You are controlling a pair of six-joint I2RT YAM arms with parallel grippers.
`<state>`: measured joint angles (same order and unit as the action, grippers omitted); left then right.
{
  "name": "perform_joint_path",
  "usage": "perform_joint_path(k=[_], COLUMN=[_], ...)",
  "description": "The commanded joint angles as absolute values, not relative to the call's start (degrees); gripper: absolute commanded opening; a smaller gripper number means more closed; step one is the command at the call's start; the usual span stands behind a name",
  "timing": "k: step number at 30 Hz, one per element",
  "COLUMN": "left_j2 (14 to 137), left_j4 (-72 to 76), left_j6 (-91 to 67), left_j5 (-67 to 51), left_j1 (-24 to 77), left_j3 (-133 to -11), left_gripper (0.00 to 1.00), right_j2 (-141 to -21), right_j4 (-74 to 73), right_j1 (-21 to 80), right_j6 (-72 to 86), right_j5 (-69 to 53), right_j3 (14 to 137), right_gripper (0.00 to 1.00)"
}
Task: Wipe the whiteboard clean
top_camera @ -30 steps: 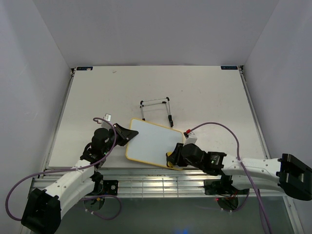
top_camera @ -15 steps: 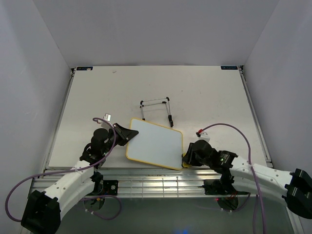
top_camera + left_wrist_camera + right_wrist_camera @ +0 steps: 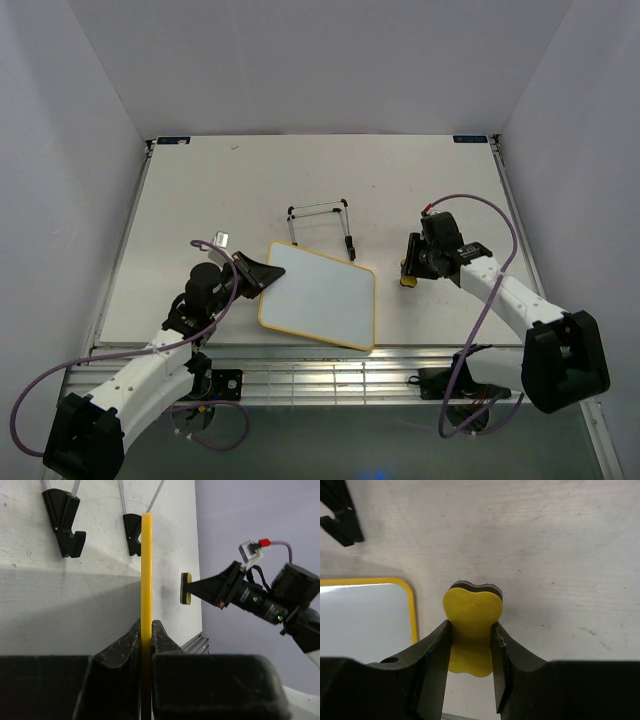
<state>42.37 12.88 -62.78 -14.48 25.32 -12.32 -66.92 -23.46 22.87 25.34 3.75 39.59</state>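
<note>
**A:** Two grippers, each with something in its grip?

**B:** Yes. Left gripper (image 3: 262, 277) closed tight on the left edge of the whiteboard (image 3: 318, 295). Thin yellow frame pinched between both black fingers (image 3: 127, 647) in the wrist view.

**A:** And the board's place?

**B:** Held above the white table (image 3: 200, 190), toward the near edge, skewed. Surface blank white. Just in front of a silver wire stand (image 3: 320, 222).

**A:** Right side?

**B:** Right gripper (image 3: 407, 272) narrowed around a small yellow eraser (image 3: 472, 612) with a dark layer at its far end. Off beyond the board's right edge, apart from it. Touching the tabletop or hovering: impossible to tell.
</note>
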Motion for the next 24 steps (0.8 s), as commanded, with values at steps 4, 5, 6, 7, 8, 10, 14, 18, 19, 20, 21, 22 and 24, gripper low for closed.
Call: perform_joint_path(k=[4, 5, 6, 7, 8, 10, 14, 18, 19, 20, 21, 22, 24], left_j2=[40.2, 39.9, 39.3, 39.3, 39.2, 39.4, 39.6, 39.7, 39.6, 39.7, 39.7, 39.6, 39.7], left_j4=[15.7, 15.7, 15.7, 15.7, 15.9, 16.0, 16.6, 16.8, 16.8, 16.9, 16.9, 16.8, 16.8], left_j6=[-61.9, -61.7, -61.6, -61.4, -61.2, -60.6, -60.0, -59.2, -58.8, -58.1, -57.8, -57.6, -56.8], left_j5=[-18.1, -18.2, -18.5, -18.6, -18.9, -19.8, -20.8, -21.5, -21.7, -22.0, -22.0, -22.1, -22.8], left_j1=[25.6, 25.6, 25.6, 25.6, 25.6, 25.6, 25.6, 25.6, 25.6, 25.6, 25.6, 25.6, 25.6], left_j3=[-16.4, -16.5, -16.7, -17.0, -17.2, -17.8, -18.2, -18.8, -19.1, -19.3, -19.8, -19.9, -20.7], left_gripper=[0.00, 0.00, 0.00, 0.00, 0.00, 0.00, 0.00, 0.00, 0.00, 0.00, 0.00, 0.00, 0.00], right_j2=[-80.5, -81.8, -83.0, -85.1, -85.9, -87.4, -87.7, -86.2, -85.5, -85.1, -84.6, -84.4, -83.3], right_j4=[-23.4, -23.6, -23.6, -23.6, -23.6, -23.6, -23.4, -23.6, -23.6, -23.6, -23.6, -23.6, -23.8], right_j1=[15.8, 15.4, 14.5, 14.2, 14.0, 13.7, 13.5, 13.6, 13.6, 13.6, 13.5, 13.4, 13.2], right_j6=[14.0, 13.5, 12.8, 12.4, 12.3, 11.8, 11.5, 11.6, 11.6, 11.7, 11.7, 11.7, 11.7], right_j5=[0.9, 1.3, 1.4, 1.1, 0.9, 0.6, 0.6, 0.6, 0.6, 0.6, 0.6, 0.6, 0.6], right_j3=[48.2, 49.4, 49.9, 50.4, 50.8, 50.9, 50.5, 49.9, 49.8, 49.7, 49.6, 49.6, 49.5], right_gripper=[0.32, 0.35, 0.39, 0.40, 0.41, 0.43, 0.48, 0.52, 0.52, 0.52, 0.54, 0.54, 0.55])
